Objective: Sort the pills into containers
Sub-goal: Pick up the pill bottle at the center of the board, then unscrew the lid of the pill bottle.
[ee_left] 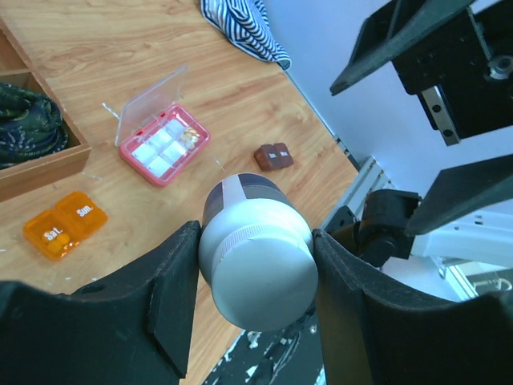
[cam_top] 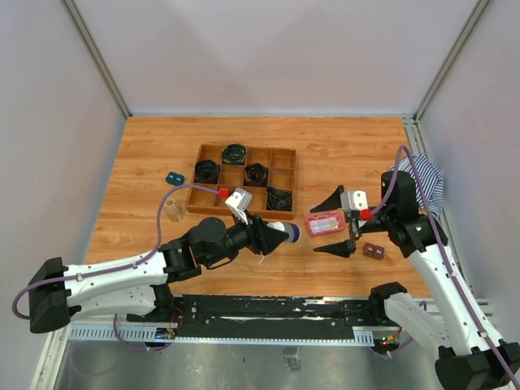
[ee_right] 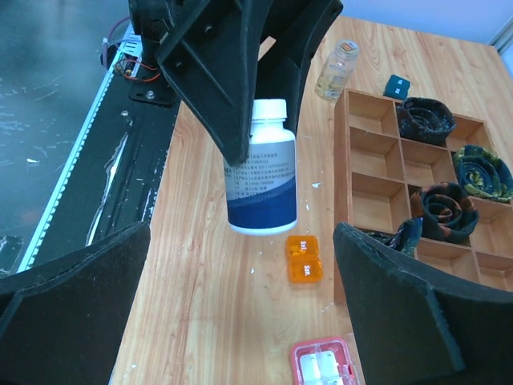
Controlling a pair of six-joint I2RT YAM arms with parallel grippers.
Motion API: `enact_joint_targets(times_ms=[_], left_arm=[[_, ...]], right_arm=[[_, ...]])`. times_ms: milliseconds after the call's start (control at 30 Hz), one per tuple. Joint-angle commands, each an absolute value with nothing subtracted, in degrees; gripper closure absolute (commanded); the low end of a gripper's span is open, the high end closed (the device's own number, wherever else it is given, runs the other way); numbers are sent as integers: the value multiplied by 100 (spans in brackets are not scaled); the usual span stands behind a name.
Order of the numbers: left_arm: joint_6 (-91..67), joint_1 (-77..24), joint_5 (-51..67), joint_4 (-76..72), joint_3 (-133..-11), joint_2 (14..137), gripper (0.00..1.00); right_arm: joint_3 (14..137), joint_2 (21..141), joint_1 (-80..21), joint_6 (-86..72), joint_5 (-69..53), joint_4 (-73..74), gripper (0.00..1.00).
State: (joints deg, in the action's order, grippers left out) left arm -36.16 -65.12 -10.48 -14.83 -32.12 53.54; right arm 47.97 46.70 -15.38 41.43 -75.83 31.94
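Black-fingered and closing in from both sides, pinching with the left gripper a small white plastic bottle with a dark blue band and a white screw cap, fingers pressing on its body just behind the cap. Holding it lifted off the wood and lying sideways, cap toward the wrist and base toward the other arm, probably offering it for a handover or for pouring. Hovering by the middle of the counter's near edge.

Holding the right gripper spread wide and gripping nothing, facing the bottle's base from just over a flat pink translucent rectangular box. Lying with its clear lid flipped up, apparently ready to take pills.

Resting on the wood under the bottle, a small orange two-cell plastic case. Standing apart toward the left edge, seemingly waiting its turn, a small clear cylindrical vial. Sitting toward the far edge, a large wooden compartment tray of black coils.
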Motion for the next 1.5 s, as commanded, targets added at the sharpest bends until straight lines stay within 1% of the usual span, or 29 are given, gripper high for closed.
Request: enact_joint_targets(times_ms=[0, 100, 267, 400, 733, 1000, 1200, 1333, 1467], left_arm=[[-3541, -6633, -1553, -2368, -3267, 5546, 100], [-3681, -6636, -1393, -2846, -3068, 5603, 100], [-3724, -6636, -1190, -3156, -3013, 5729, 100], [-3736, -6640, -1085, -3678, -2853, 5764, 100], [-4182, -6640, -1193, -4074, -2964, 6204, 100], [-4608, -6636, -1355, -4069, -3175, 6572, 100], [-4716, -6636, -1109, -4069, -3355, 6762, 100], [-4732, -6636, -992, -4069, -3397, 6836, 100], [-4739, -6637, -966, -4069, -3411, 6871, 100]], right_arm=[[5037, 4588, -1569, 4623, -7453, 3627, 2], [4974, 4610, -1588, 4632, -7339, 3573, 2], [4794, 4654, -1675, 4396, -7207, 3202, 1], [4749, 4713, -1752, 4230, -6996, 3013, 2], [4450, 4729, -2061, 3816, -6867, 2338, 1], [4047, 4825, -2672, 3552, -5775, 1511, 0], [3927, 4869, -2969, 3736, -5282, 1288, 8], [3898, 4848, -3039, 3865, -5288, 1286, 17], [3926, 4793, -3050, 3993, -5404, 1375, 28]])
